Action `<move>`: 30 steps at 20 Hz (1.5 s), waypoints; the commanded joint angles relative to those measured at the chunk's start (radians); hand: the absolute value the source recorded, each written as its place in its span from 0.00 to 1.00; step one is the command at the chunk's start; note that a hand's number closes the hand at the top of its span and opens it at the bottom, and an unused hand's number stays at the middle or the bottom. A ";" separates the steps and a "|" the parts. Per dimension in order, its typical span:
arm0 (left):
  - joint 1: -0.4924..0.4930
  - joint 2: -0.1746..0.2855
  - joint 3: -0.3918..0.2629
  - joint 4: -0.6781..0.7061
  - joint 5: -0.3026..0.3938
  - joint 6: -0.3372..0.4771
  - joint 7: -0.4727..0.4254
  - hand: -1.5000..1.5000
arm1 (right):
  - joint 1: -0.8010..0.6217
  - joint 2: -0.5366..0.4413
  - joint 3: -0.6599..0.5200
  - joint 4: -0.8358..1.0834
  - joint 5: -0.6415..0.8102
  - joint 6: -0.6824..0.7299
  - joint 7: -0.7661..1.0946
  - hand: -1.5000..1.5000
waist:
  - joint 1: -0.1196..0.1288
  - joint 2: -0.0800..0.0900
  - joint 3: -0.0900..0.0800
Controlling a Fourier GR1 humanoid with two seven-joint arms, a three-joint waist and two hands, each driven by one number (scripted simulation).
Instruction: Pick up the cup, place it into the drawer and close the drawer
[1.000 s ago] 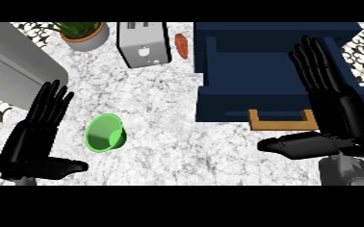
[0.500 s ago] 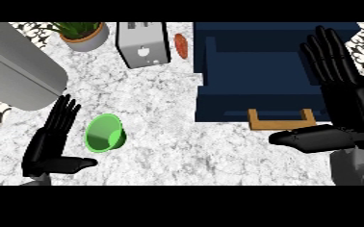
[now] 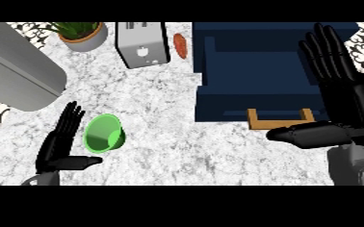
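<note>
Desk (image 3: 167, 125): white stone-patterned top with grey mottling, flat.

Cup (image 3: 104, 133): bright green, smooth, round-mouthed, standing upright on the desk at lower left, its opening facing up.

Left hand (image 3: 55, 151): black, at the lower left edge, fingers straight and apart, thumb out towards the right. It is just beside the cup's left rim; contact cannot be confirmed.

Drawer (image 3: 256, 77): dark blue, box-shaped, open, upper right, with a tan wooden handle (image 3: 279, 121) on its near edge.

Right hand (image 3: 344, 106): black, over the drawer's right side, fingers straight and spread, holding nothing.

Bare desk lies between cup and drawer.

Along the top edge: metal toaster (image 3: 144, 45), potted plant (image 3: 82, 33), small reddish item (image 3: 180, 45). Rounded grey body (image 3: 25, 74) at upper left.
</note>
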 commanded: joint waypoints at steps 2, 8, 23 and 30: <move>-0.113 0.011 0.013 0.313 -0.065 0.022 -0.222 0.00 | 0.010 -0.017 -0.029 -0.053 -0.045 0.019 0.042 0.00 | -0.006 0.001 -0.001; -0.203 -0.002 0.018 0.508 -0.087 0.038 -0.359 0.00 | -0.040 -0.023 -0.032 -0.011 -0.033 0.015 0.051 0.00 | -0.006 0.002 -0.001; -0.304 -0.007 0.021 0.616 -0.108 0.037 -0.409 0.00 | -0.046 -0.021 -0.031 -0.017 -0.044 0.025 0.066 0.00 | -0.017 0.007 -0.003; -0.337 0.007 0.022 0.603 -0.089 -0.129 -0.388 0.00 | -0.040 -0.024 -0.040 0.014 -0.038 0.036 0.024 0.00 | -0.017 0.009 -0.003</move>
